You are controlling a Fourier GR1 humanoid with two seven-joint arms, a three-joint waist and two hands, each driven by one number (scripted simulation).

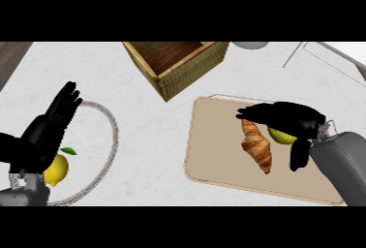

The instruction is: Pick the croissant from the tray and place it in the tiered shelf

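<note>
Now the right hand [286, 120] hangs over the tray [214, 160], fingers arched above the top end of the croissant [257, 145] but not closed on it; the pastry lies flat on the tray. A yellow-green fruit [281, 137] sits touching the croissant under the palm, so a closing grasp could catch it instead. The left hand [50, 128] rests open at the left. The tiered shelf [178, 65] waits beyond.

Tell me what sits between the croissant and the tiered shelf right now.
In the head view, the right hand, bare tray surface and white counter lie between the croissant and the tiered shelf.
</note>
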